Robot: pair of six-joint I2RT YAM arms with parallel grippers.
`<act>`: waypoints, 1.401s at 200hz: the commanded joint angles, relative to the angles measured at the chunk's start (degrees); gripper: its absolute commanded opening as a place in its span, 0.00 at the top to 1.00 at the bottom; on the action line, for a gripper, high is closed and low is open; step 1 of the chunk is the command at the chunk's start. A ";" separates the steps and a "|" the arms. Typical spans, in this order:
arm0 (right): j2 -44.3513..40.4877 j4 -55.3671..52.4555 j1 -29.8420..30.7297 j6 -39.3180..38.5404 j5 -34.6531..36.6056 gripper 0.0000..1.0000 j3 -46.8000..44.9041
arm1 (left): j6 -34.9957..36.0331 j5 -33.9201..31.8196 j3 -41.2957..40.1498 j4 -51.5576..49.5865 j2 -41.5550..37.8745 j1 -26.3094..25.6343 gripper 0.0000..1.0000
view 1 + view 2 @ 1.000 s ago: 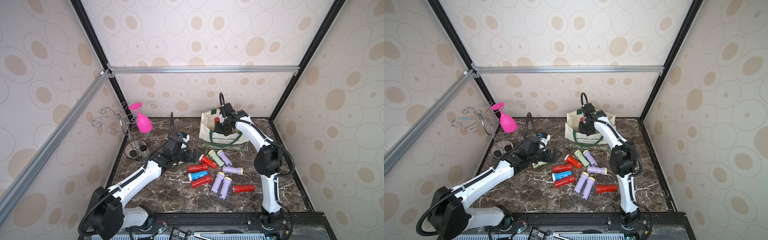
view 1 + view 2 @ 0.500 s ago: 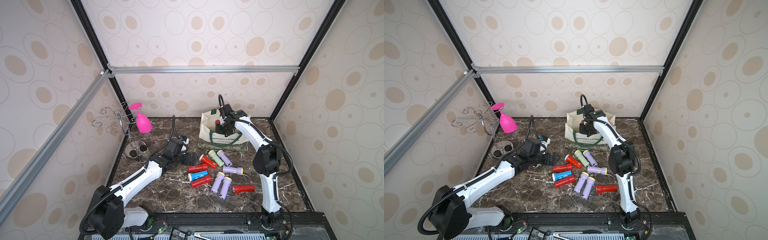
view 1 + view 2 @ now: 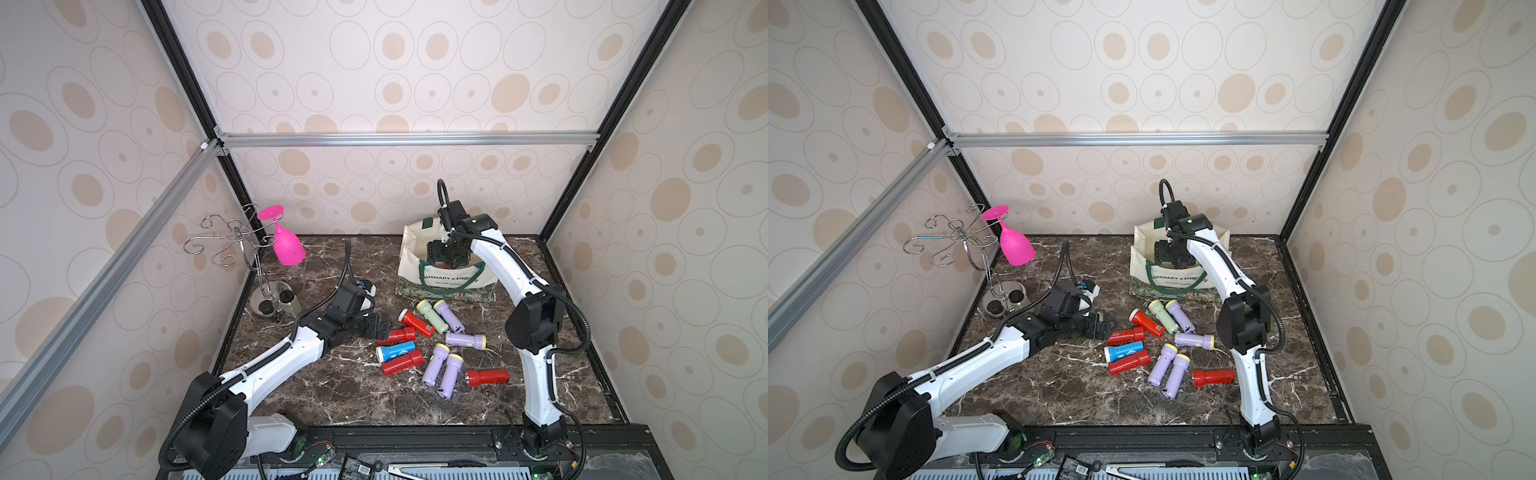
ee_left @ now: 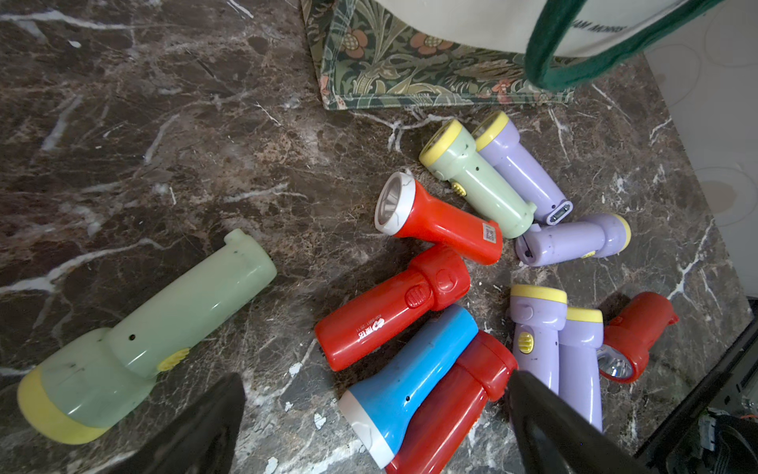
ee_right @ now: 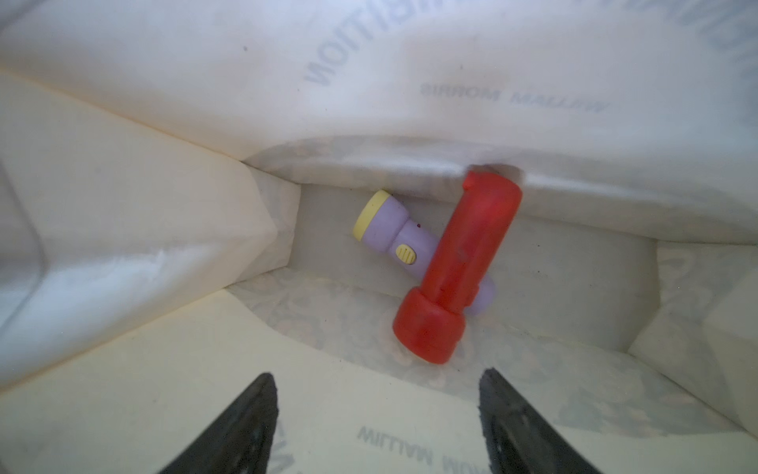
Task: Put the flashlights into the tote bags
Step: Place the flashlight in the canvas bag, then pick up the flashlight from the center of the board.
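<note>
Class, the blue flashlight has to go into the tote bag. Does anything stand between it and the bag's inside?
Yes. The right gripper hangs open inside the tote bag's mouth, taking up much of the opening. On the marble table between the blue flashlight and the bag lie other flashlights, but nothing covers the blue one.

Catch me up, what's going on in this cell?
Two arms are filling a tote bag. The right gripper is down inside the bag's mouth, jaws apart and empty. A red flashlight lies across a lilac flashlight on the bag's bottom. The left gripper is open and low over the table, holding nothing, with a pale green flashlight close by. Counting that one, eleven flashlights lie loose on the table in front of the bag.
</note>
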 commanded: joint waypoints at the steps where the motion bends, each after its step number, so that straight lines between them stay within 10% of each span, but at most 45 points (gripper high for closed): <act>1: -4.31 -3.35 2.11 -1.95 3.18 0.19 2.38 | 1.33 -1.35 -0.76 -1.62 -1.19 -0.10 0.00; 112: -14.74 -6.91 8.48 -6.23 3.63 0.16 3.22 | -0.47 -10.05 2.85 -4.31 4.36 -0.13 0.04; 218: -38.76 -0.17 10.52 -7.60 -4.56 0.15 -26.63 | 4.59 -22.00 18.24 -13.49 21.14 -0.01 0.05; 280: -43.37 -3.46 10.87 -11.32 -7.59 0.14 -28.72 | 9.73 -24.59 27.36 -20.63 30.66 0.54 0.09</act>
